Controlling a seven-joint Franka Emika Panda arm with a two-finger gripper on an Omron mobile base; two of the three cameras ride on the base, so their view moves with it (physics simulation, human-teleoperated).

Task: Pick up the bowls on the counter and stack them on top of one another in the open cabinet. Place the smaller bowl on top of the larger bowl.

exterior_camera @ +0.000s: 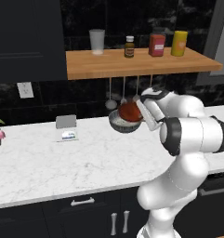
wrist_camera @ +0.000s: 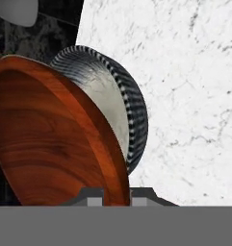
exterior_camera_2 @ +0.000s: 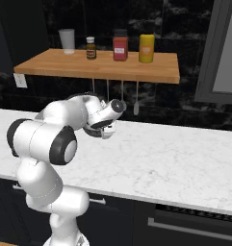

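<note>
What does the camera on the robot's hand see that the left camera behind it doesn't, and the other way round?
Hand view alone: the wood grain inside the small rust-red bowl, whose rim sits between the shut tool's fingertips, and the ribbed outside of the grey bowl behind it.

Left base view alone: the wooden shelf with a cup, bottle and two jars, plus hanging utensils.

Both: the two bowls close together above the white marble counter, red one tilted.
</note>
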